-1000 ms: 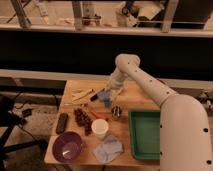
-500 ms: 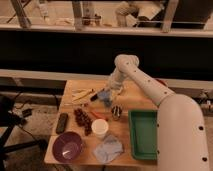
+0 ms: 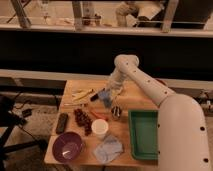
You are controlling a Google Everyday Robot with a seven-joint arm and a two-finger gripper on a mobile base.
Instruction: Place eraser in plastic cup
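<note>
Hovering above the table (image 3: 131, 104) middle, pincer (image 3: 107, 94), grip impossible to tell, green tray (image 3: 145, 131) hugging right edge.

Looks like a robot test lab: a wooden bench (image 3: 135, 105) crowded with mixed props, a dark equipment stand (image 3: 12, 122) off its left edge, my jaws above its far middle.

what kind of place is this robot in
Probably an indoor robot test area in an office or lab: a wooden table laid with mixed props such as a purple bowl, white cup and green tray, before a dark wall topped by a railing. The gripper hangs over the table's far middle.
</note>
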